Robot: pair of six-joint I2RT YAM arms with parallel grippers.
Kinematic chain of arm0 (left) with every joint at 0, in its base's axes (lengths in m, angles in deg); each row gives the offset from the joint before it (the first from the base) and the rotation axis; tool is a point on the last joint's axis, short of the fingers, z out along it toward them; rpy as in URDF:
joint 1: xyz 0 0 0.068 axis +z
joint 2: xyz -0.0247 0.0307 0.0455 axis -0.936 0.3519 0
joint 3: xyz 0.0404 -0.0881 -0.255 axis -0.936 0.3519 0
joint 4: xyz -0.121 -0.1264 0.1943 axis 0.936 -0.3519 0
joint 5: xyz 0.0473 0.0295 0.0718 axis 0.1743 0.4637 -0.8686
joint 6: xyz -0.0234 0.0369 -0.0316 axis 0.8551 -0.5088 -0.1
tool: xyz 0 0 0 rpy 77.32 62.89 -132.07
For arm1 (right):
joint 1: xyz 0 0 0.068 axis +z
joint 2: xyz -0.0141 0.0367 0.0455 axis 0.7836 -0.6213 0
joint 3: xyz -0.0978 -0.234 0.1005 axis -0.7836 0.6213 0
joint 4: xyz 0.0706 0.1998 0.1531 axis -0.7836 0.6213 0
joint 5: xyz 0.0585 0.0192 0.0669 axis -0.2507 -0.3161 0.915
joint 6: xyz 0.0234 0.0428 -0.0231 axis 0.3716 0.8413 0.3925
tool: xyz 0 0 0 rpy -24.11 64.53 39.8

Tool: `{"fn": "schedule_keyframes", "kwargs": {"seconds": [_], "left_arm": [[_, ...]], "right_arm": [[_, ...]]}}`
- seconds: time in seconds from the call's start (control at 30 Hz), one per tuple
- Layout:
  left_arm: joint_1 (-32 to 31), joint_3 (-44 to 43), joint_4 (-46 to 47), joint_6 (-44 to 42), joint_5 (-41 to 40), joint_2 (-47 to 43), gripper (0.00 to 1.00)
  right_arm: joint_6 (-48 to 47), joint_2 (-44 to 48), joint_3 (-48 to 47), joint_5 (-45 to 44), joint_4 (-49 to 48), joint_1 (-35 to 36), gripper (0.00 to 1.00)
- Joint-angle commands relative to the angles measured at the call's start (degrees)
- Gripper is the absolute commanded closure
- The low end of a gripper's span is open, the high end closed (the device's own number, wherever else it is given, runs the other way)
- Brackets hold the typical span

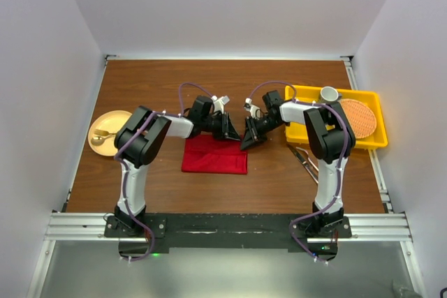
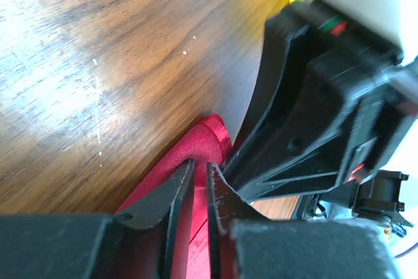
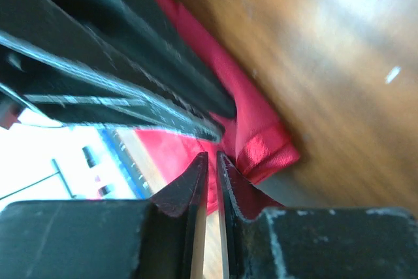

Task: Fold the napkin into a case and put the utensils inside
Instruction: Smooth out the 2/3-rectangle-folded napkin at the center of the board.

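Note:
The deep-red napkin [image 1: 214,155] lies folded into a rectangle on the wooden table, in front of both arms. My left gripper [image 1: 230,129] and right gripper [image 1: 249,137] meet nose to nose over its far right corner. In the left wrist view the left gripper [image 2: 200,163] stands a thin slit apart just above the napkin's folded corner [image 2: 208,132]. The right gripper [image 3: 211,155] also shows a narrow gap, beside the puffed-up corner [image 3: 261,148], with nothing clamped. The silver utensils [image 1: 305,160] lie on the table between the napkin and the right arm.
A yellow tray [image 1: 307,93] at the back right holds a round orange mat [image 1: 357,117] and a white cup [image 1: 329,93]. A yellow plate [image 1: 106,132] sits at the left edge. White walls enclose the table.

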Motion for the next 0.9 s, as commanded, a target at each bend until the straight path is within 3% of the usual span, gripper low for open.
{"fn": "schedule_keyframes", "kwargs": {"seconds": [0.0, 0.17, 0.33, 0.53, 0.67, 0.87], "left_arm": [[1.96, 2.46, -2.73, -1.57, -4.18, 1.26, 0.74], [3.98, 4.84, 5.8, 3.52, 1.61, -1.9, 0.66], [3.99, 5.72, 15.38, 9.06, 5.32, -5.33, 0.78], [2.93, 3.79, 13.99, 9.25, 3.74, -3.49, 0.9], [2.05, 2.82, 6.54, 5.56, 2.16, -0.77, 1.0], [2.14, 5.98, 0.47, -1.12, -0.92, 0.29, 1.0]], "right_arm": [[-0.64, -1.27, 3.29, -1.35, -1.57, -0.28, 0.86], [-0.99, -3.39, 2.95, -3.2, -3.59, -0.28, 0.89], [-2.04, -4.44, 2.51, -4.25, -4.03, -0.28, 0.94], [-2.04, -4.26, 3.21, -4.34, -5.27, -0.37, 0.94], [-2.66, -3.13, 2.86, -3.03, -5.09, -0.37, 0.95], [-2.57, 1.09, 1.98, -1.88, -4.04, -0.02, 0.94]]}}
